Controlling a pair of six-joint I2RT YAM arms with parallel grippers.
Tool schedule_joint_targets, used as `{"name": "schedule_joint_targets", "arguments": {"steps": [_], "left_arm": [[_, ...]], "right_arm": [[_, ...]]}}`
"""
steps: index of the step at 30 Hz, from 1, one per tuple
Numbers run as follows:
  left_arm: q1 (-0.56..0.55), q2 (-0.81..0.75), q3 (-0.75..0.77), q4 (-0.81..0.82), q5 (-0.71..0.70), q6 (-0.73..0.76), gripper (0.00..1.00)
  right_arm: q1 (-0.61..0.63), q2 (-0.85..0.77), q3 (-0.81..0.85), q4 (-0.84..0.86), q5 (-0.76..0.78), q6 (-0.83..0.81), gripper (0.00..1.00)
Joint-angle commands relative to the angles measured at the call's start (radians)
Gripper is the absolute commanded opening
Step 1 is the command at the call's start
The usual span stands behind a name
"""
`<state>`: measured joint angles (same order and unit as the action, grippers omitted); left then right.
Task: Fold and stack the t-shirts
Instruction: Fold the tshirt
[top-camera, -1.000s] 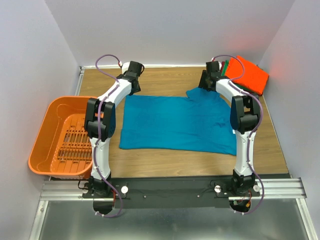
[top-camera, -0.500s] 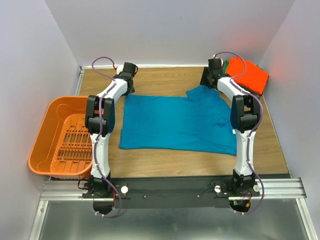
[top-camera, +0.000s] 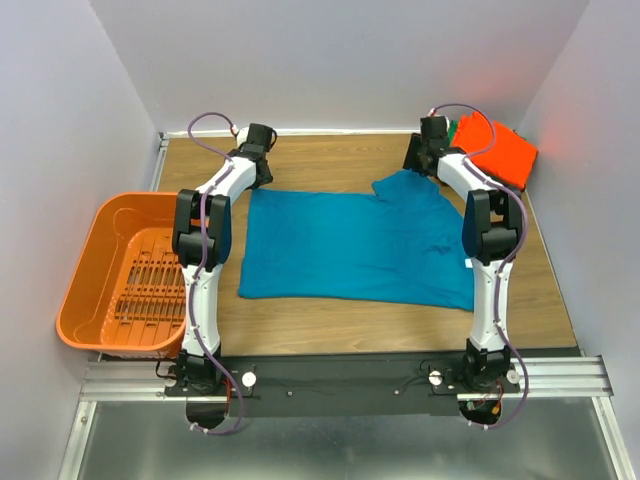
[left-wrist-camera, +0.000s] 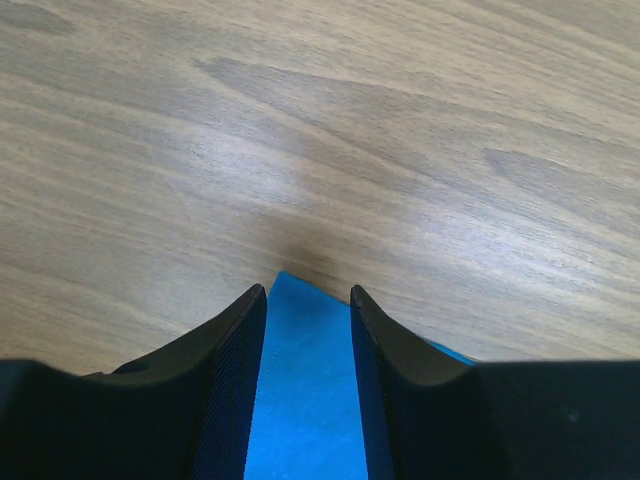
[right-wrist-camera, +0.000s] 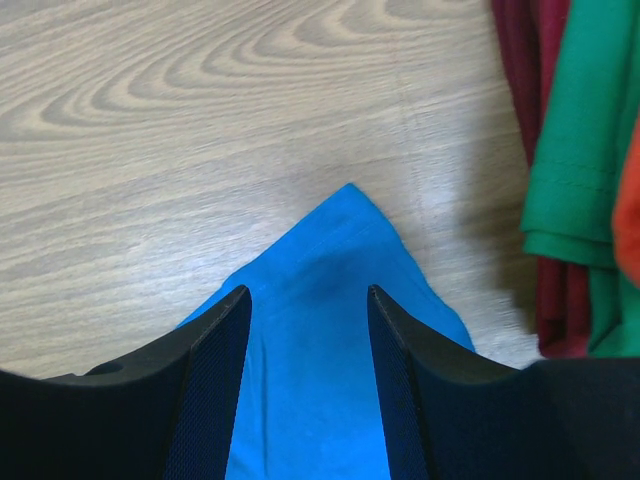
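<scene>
Straddling teal t-shirt (top-camera: 350, 245) corners, left end effector (left-wrist-camera: 307, 291) and right end effector (right-wrist-camera: 308, 290) stand half-open.

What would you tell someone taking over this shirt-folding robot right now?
Left jaws: open, astride the far left corner of the teal-blue t-shirt.
Right jaws: open, astride its far right corner.
Things: the teal-blue t-shirt lies spread flat between the arms; orange t-shirt, green t-shirt and dark red t-shirt are piled at the far right; orange basket sits at the left.
Done: three shirts piled.
Left: grip both corners, fold the teal-blue one, probably add it to the pile.
</scene>
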<state>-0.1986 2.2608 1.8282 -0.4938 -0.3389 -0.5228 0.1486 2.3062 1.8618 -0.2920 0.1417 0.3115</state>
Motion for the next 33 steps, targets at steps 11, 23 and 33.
{"name": "schedule_joint_targets", "arguments": {"steps": [11, 23, 33], "left_arm": [[-0.001, 0.074, 0.029, -0.014, 0.021, -0.008, 0.29], [-0.001, 0.071, 0.028, -0.020, 0.031, -0.002, 0.00], [-0.001, 0.028, 0.008, 0.020, 0.066, 0.001, 0.00]], "right_arm": [[-0.040, 0.113, 0.099, -0.009, -0.056, -0.026, 0.57], [-0.044, 0.188, 0.152, -0.013, -0.099, -0.006, 0.57], [-0.043, 0.124, 0.066, -0.018, -0.077, 0.018, 0.25]]}}
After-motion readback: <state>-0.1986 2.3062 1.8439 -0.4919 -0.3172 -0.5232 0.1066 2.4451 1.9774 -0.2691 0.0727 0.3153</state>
